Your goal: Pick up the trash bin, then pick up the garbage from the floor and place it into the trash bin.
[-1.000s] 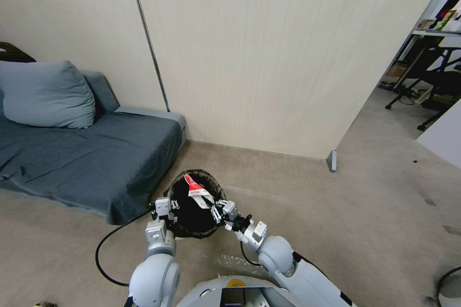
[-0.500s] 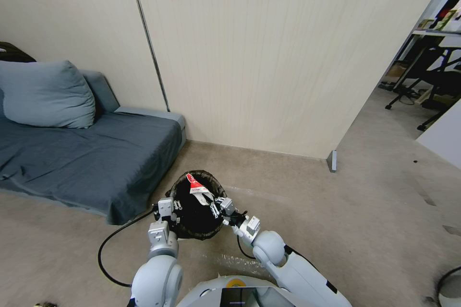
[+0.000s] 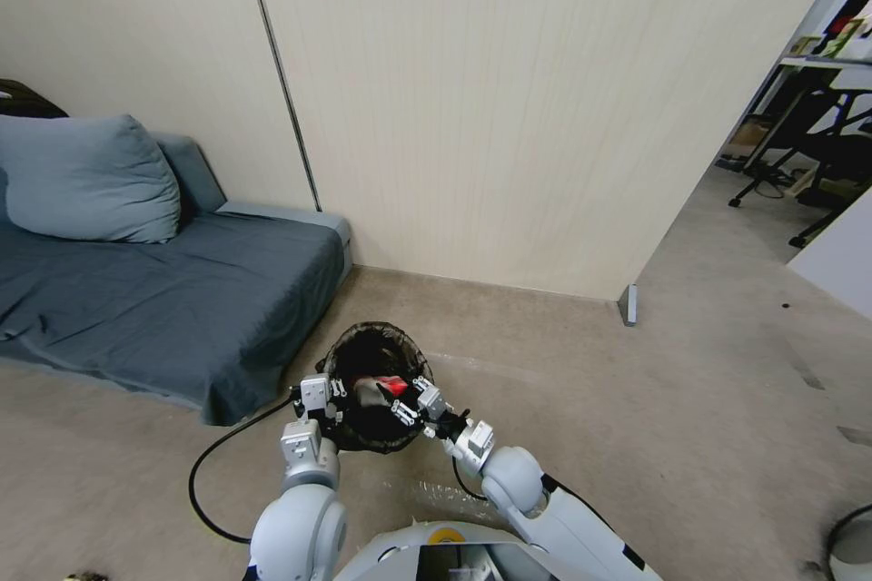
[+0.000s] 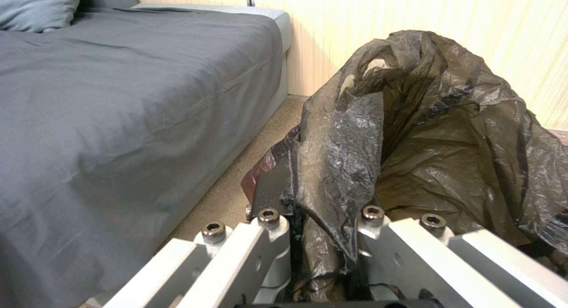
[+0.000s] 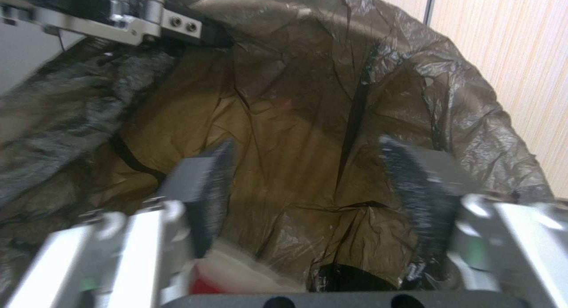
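Left gripper (image 3: 329,388): clamped on the rim of the small round trash bin lined with crinkled black bag (image 3: 363,347), holding it above the floor beside the dark grey sofa (image 3: 154,290). Right gripper (image 3: 411,401): fingers spread wide over the opposite rim, holding nothing. Red and white packet (image 3: 386,386): inside the bin, just below and beside the right gripper's fingers (image 5: 204,183).

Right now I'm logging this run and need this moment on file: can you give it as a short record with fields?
bin: trash bin, black-lined, held off the floor beside the sofa
left gripper: shut on the bin's rim
right gripper: open, over the bin's mouth
garbage: red-white packet inside the bin
floor: beige carpet
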Controlling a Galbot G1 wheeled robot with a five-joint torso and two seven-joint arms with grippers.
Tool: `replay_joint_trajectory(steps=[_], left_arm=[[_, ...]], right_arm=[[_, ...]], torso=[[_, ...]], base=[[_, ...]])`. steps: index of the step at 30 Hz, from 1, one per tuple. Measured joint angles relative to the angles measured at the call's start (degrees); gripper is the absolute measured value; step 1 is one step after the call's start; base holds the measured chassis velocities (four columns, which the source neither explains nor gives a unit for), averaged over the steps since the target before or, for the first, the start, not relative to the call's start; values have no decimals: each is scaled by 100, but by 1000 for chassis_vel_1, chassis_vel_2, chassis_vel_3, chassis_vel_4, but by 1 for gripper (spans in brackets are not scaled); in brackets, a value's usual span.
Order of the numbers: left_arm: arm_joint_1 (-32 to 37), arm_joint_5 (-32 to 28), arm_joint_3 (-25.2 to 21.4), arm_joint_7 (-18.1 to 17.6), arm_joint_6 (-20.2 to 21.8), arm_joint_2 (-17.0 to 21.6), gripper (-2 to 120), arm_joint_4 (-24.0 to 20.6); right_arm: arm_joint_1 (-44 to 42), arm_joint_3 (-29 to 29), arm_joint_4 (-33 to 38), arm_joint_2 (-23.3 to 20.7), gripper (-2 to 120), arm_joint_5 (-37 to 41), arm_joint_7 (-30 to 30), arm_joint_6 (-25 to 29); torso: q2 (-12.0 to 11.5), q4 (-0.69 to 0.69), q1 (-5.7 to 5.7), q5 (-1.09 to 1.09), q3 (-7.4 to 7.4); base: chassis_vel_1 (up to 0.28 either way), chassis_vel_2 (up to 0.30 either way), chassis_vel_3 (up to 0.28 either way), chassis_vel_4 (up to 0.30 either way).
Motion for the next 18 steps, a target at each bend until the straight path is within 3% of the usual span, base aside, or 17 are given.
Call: replay_joint_trajectory(steps=[7, 18], left_arm=[[3, -35, -10, 10, -52, 2, 7, -6], [-13, -34, -75, 27, -128, 0, 7, 27]], right_arm=[[-85, 4, 89, -14, 98, -51, -3, 14], [-446, 300, 997, -22, 100, -315, -15, 74]], torso=[[0, 0, 0, 0, 0], [0, 0, 0, 0, 0]], base=[[0, 0, 0, 0], [0, 0, 0, 0]])
